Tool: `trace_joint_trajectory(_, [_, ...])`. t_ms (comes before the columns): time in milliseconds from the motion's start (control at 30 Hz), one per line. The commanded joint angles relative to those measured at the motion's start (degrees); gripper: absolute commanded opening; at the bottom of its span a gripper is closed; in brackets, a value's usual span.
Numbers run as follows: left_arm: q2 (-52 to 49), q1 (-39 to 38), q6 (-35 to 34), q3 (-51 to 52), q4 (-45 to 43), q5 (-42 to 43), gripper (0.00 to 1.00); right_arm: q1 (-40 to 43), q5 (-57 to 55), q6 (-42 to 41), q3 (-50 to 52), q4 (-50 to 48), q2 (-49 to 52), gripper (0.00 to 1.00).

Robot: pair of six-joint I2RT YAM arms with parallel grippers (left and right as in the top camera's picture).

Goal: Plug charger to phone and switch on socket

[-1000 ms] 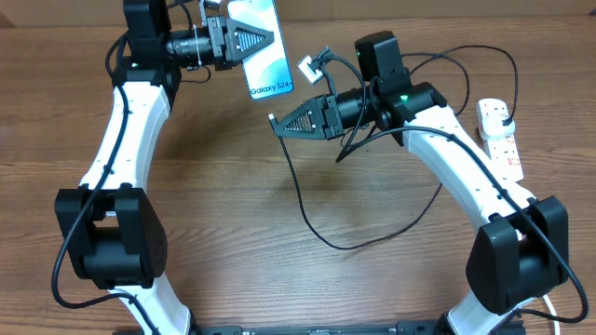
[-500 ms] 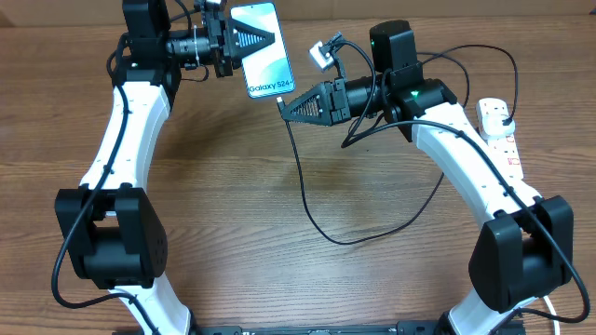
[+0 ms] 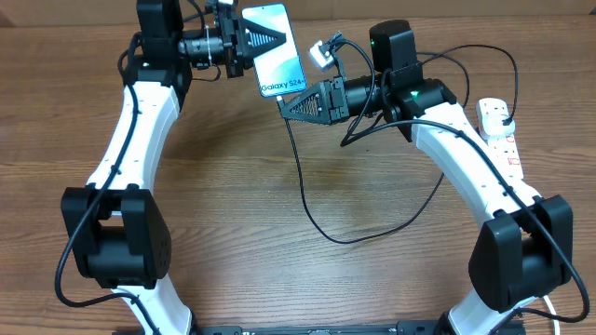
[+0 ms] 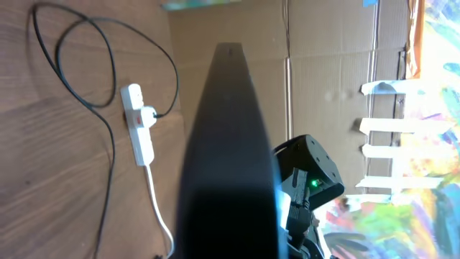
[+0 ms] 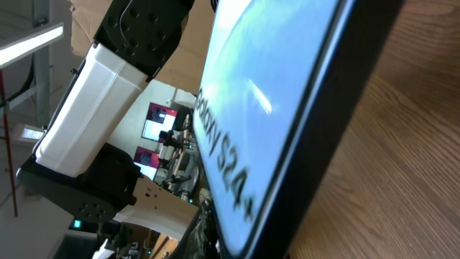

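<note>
The phone (image 3: 279,51) in the black left gripper (image 3: 276,39) shows a light blue-teal screen with dark "Galaxy S24" lettering and a black rim, and the charger cable (image 3: 297,167) hanging from the black right gripper (image 3: 283,105) is thin and black. The left arm (image 3: 130,140) and right arm (image 3: 466,167) are white with black joints, a small green light (image 3: 404,96) glowing behind the right gripper. Under both grippers the table (image 3: 242,233) is brown wood grain, and far behind the right gripper the power strip (image 3: 500,140) is white with red switch marks.
</note>
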State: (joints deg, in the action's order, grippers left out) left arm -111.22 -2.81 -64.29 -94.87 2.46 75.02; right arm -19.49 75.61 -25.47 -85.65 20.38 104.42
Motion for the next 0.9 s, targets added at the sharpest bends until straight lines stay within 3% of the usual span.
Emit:
trace_joint_trajectory(0, [2.60, 1.88, 1.90, -0.90, -2.49, -0.44, 0.04, 0.33, 1.70, -0.02, -0.24, -0.35, 0.04, 0.04])
trace_joint_trajectory(867, [2.60, 0.79, 3.02, -0.90, -2.51, 4.52, 0.04, 0.59, -1.60, -0.31, -0.24, -2.12, 0.04, 0.04])
